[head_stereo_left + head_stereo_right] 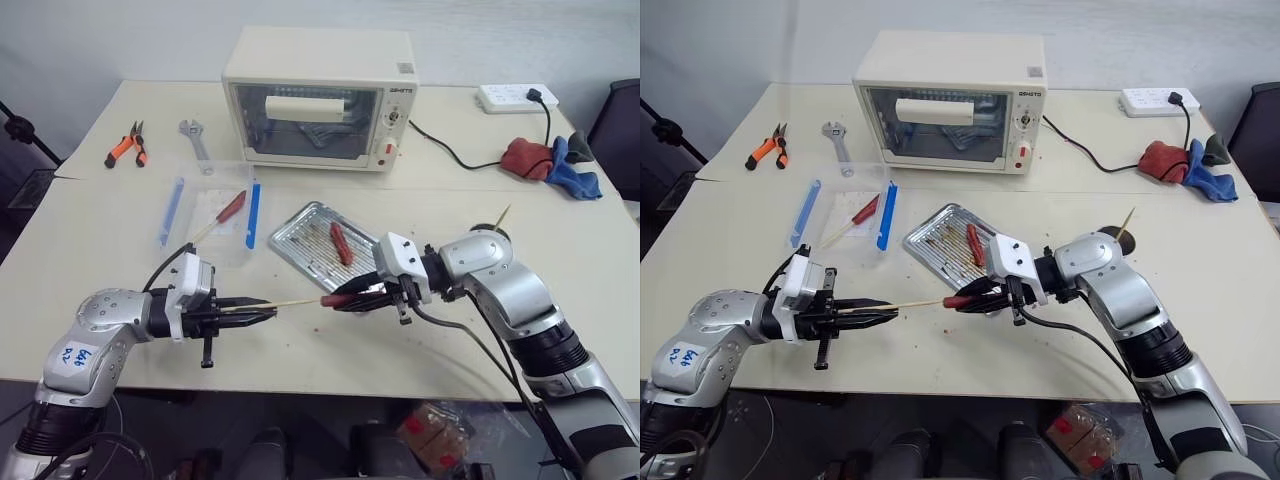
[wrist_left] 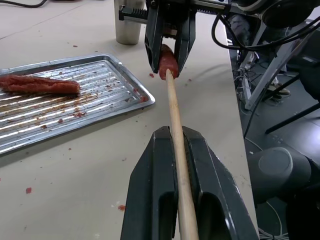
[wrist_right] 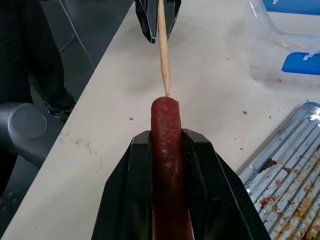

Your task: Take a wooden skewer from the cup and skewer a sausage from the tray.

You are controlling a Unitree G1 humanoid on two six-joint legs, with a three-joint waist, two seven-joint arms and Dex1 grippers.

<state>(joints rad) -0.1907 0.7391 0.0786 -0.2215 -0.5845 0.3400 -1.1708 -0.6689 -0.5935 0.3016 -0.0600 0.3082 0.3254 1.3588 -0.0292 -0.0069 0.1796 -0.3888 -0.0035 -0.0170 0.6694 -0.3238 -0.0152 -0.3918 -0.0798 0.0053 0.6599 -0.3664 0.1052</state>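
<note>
My left gripper (image 1: 266,313) is shut on a wooden skewer (image 1: 296,302) and holds it level, pointing right. My right gripper (image 1: 343,299) faces it, shut on a glossy reddish-brown sausage (image 3: 167,150). The skewer's pointed tip (image 3: 166,90) meets the sausage's free end just above the table, in front of the tray. The silver ribbed tray (image 1: 288,238) lies behind them with a second sausage (image 1: 341,243) on it. The metal cup (image 2: 129,26) stands behind my right arm, which mostly hides it in the head views; another skewer (image 1: 503,215) sticks up from there.
A toaster oven (image 1: 320,98) stands at the back centre. A clear box with blue clips (image 1: 212,210) holds a sausage on a wooden skewer (image 1: 231,207). Orange pliers (image 1: 128,146) and a wrench (image 1: 196,140) lie at the back left. A power strip (image 1: 515,97) and cloths (image 1: 550,160) are at the back right.
</note>
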